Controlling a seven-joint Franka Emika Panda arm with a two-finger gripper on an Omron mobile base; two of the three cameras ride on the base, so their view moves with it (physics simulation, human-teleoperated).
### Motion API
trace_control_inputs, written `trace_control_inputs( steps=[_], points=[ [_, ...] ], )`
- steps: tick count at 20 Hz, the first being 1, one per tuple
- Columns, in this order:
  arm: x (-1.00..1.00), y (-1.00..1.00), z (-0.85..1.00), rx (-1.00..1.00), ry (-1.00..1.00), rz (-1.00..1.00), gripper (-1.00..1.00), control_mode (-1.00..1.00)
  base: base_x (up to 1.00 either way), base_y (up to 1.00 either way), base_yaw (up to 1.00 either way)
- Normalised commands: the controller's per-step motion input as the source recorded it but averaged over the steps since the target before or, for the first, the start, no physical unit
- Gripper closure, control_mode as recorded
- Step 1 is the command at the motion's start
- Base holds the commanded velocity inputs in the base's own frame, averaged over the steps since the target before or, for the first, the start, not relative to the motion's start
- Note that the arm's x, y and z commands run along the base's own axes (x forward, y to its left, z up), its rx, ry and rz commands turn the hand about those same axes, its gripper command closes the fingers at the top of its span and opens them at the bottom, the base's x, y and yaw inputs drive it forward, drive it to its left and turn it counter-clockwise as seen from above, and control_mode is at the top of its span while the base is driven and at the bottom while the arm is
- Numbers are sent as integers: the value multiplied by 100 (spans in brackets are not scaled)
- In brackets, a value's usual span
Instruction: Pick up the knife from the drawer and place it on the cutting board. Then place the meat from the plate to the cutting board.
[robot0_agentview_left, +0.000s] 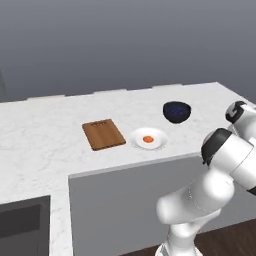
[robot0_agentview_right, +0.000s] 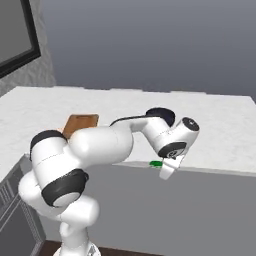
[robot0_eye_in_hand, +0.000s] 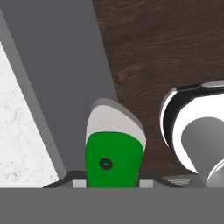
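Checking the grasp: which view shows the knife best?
Hand view: the knife sits close up between the gripper's shut fingers, green handle and grey blade clear. The right base view shows a green speck below the wrist.

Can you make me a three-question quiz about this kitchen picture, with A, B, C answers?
1. Where is the small orange-red round meat?
A. on the brown board
B. on the round white plate
C. in the bowl

2. What colour is the handle of the small silver-bladed knife?
A. green
B. black
C. red

3. What is the robot's hand doing?
A. wide open
B. shut on the knife
C. pressing the board

Answers: 1 B, the meat sits on the white plate beside the flat reddish-brown wooden cutting board. 2 A, bright green shows in the hand view. 3 B, the handle sits between the fingertips.
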Motion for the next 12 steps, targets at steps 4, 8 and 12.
trace_control_inputs(
  steps=[4, 8, 12],
  points=[
    [0, 0, 0, 0, 0, 0, 100, 100, 44, 68, 16],
    [0, 0, 0, 0, 0, 0, 100, 100, 47, 19, 18],
    [0, 0, 0, 0, 0, 0, 100, 100, 60, 0, 15]
  ],
)
